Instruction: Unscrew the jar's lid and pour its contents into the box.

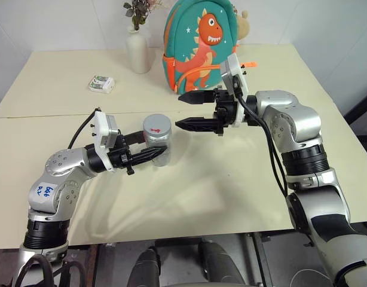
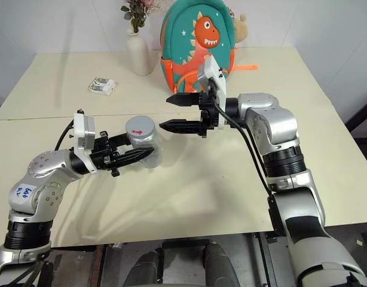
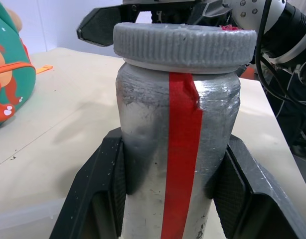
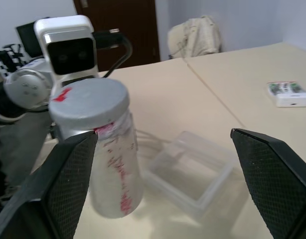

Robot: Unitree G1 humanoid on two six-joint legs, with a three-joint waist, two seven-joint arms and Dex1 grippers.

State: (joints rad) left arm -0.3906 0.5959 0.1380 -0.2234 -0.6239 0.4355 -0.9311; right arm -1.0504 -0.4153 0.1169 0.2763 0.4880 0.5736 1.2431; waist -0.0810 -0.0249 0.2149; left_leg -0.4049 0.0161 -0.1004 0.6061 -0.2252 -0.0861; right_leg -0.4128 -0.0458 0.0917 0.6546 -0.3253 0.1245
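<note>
Left pincer (image 1: 149, 155) clamps the silvery, red-striped jar (image 1: 158, 145), grey lid (image 1: 156, 126) on.

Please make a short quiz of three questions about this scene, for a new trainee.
1. True or false: the lid is off the jar.
2. Which tool grips the jar: A) left tool B) right tool?
3. What stands next to the dinosaur backpack?

Key
1. False: the lid sits on the jar.
2. A. The right tool is open, beside the lid.
3. A white vase with flowers.
</note>
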